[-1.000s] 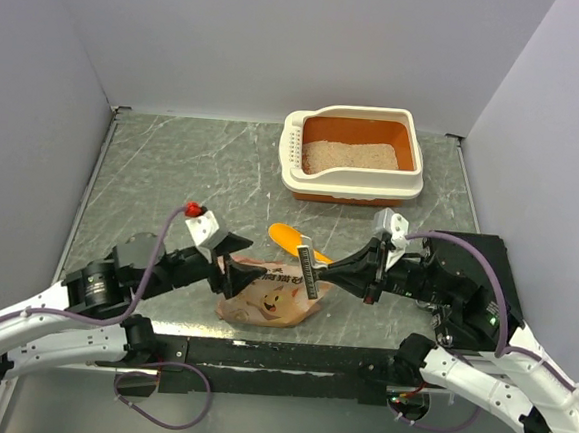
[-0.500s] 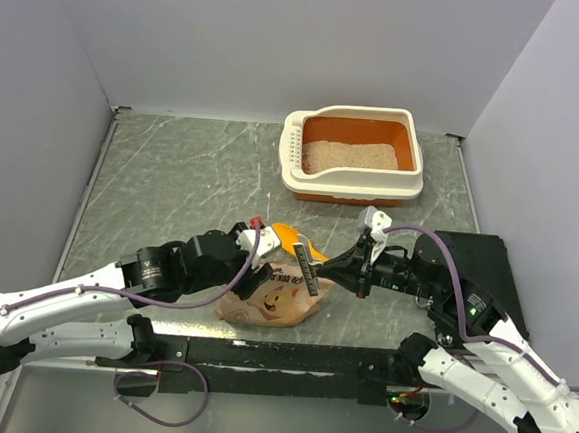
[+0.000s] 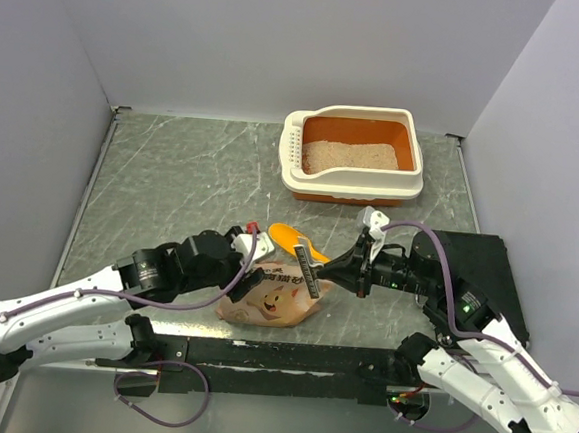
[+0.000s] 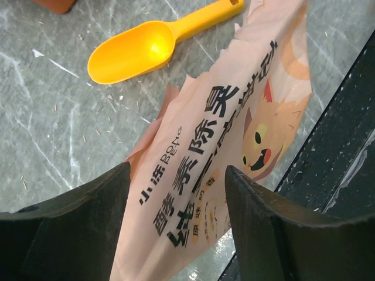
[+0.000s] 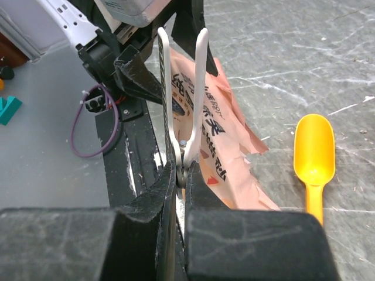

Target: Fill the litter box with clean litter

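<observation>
Table [image 3: 172, 177] — tray [image 3: 348, 187], scoop [image 3: 290, 239], bag [image 3: 273, 300], maybe grit [image 4: 114, 96]

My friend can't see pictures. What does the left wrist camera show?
Two black left fingers stand open with a tan paper bag between them, printed with a cartoon cat and Chinese writing. Past the bag, a yellow-orange scoop lies on the grey marbled table.
</observation>
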Motion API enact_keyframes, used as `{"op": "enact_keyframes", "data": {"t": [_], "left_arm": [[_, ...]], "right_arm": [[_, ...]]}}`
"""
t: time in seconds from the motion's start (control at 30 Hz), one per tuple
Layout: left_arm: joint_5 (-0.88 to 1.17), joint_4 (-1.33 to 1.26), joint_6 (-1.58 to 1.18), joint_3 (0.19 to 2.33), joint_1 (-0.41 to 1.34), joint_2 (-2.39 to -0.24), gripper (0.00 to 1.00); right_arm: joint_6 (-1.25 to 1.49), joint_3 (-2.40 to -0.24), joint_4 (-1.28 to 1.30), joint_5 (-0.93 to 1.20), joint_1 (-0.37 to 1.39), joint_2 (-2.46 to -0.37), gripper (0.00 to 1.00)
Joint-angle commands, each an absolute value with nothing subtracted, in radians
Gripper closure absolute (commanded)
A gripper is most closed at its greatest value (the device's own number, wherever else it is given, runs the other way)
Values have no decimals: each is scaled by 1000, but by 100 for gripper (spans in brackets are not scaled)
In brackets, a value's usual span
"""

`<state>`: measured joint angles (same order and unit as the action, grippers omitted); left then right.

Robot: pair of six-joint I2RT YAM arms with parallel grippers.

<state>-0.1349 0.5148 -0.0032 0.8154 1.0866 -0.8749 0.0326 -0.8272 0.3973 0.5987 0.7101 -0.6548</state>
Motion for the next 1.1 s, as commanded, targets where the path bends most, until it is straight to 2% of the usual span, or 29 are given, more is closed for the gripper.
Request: {"op": "enact_keyframes", "data": {"t": [0.0, 0.13, 0.17, 0.23, 0.27, 0.33, 0.63, 0.83, 1.07], "left_arm": [[-88, 485, 34, 808, 1072, -914, 32], [-43, 470, 25, 795, 1042, -930, 42], [-32, 468, 25, 792, 1035, -931, 56], [-8, 469, 20, 792, 1026, -937, 74], [-8, 475, 17, 795, 1025, -939, 89], [-18, 482, 6, 795, 1023, -948, 99], [-37, 494, -52, 796, 1022, -947, 99], [-29, 460, -49, 767, 1022, -859, 99], [-12, 445, -43, 753, 1022, -811, 99]], "right_arm": [[43, -801, 313, 647, 693, -646, 100], [54, -790, 282, 656, 677, -660, 100], [57, -785, 270, 660, 673, -663, 100], [63, -779, 247, 672, 664, -675, 100], [63, -781, 227, 679, 654, -681, 100], [55, -788, 212, 699, 643, -702, 100], [-118, -772, 107, 798, 597, -772, 100], [-152, -727, -23, 903, 543, -810, 100], [-155, -759, -49, 1011, 531, -908, 100]]}}
